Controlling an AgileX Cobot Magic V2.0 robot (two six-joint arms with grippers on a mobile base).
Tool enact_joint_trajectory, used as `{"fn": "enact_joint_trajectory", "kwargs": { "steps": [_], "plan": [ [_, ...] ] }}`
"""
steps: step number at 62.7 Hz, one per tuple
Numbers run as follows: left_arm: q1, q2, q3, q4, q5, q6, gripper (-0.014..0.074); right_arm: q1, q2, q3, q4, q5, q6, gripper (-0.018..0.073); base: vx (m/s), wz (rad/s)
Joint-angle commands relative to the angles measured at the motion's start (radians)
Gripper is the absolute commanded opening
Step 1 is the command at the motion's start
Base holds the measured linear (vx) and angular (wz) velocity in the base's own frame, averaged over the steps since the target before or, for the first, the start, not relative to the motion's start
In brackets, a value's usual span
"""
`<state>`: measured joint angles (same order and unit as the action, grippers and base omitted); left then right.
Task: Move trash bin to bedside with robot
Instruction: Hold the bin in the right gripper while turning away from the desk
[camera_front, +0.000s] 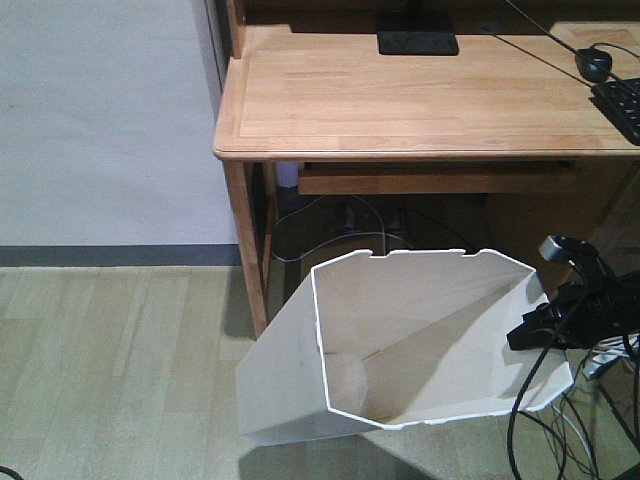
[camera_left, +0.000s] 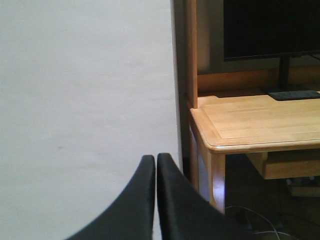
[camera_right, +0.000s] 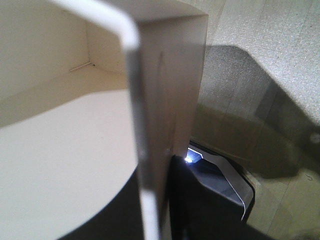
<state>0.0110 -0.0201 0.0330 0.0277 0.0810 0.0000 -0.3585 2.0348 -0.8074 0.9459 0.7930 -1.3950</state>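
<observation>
The white trash bin (camera_front: 400, 340) is held tilted above the floor in front of the light wooden desk, its angular rim facing up and its inside cream-coloured. My right gripper (camera_front: 545, 330) is shut on the bin's right wall: in the right wrist view the thin wall (camera_right: 160, 100) runs between the two black jaws, one inside the bin and one outside. My left gripper (camera_left: 156, 159) is shut and empty, raised in front of a white wall beside the desk. The bed is out of view.
The wooden desk (camera_front: 420, 100) stands behind the bin, with a monitor base (camera_front: 417, 42), a mouse (camera_front: 593, 63) and a keyboard (camera_front: 622, 105) on it. Cables (camera_front: 340, 235) hang under the desk and trail on the floor at the right (camera_front: 560, 430). A white wall (camera_front: 100, 120) is at left.
</observation>
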Motion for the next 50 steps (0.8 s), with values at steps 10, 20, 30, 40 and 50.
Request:
{"fn": "enact_joint_trajectory", "kwargs": {
  "steps": [10,20,30,40,50],
  "plan": [
    [-0.006,-0.006,0.012,-0.009,-0.075,-0.014,-0.0006,-0.003,-0.063,-0.015,0.106,0.247,0.004,-0.0003,-0.04,0.17],
    [-0.006,-0.006,0.012,-0.009,-0.075,-0.014,-0.0006,-0.003,-0.063,-0.015,0.106,0.248,0.004,-0.0003,-0.07,0.26],
    [-0.006,-0.006,0.012,-0.009,-0.075,-0.014,-0.0006,-0.003,-0.063,-0.015,0.106,0.247,0.004,-0.0003,-0.07,0.37],
    [-0.006,-0.006,0.012,-0.009,-0.075,-0.014,-0.0006,-0.003,-0.063,-0.015,0.106,0.247,0.004,-0.0003,-0.05,0.49],
    [-0.006,-0.006,0.012,-0.009,-0.075,-0.014,-0.0006,-0.003,-0.063,-0.015,0.106,0.247,0.004,-0.0003,-0.03,0.60]
  ]
}}
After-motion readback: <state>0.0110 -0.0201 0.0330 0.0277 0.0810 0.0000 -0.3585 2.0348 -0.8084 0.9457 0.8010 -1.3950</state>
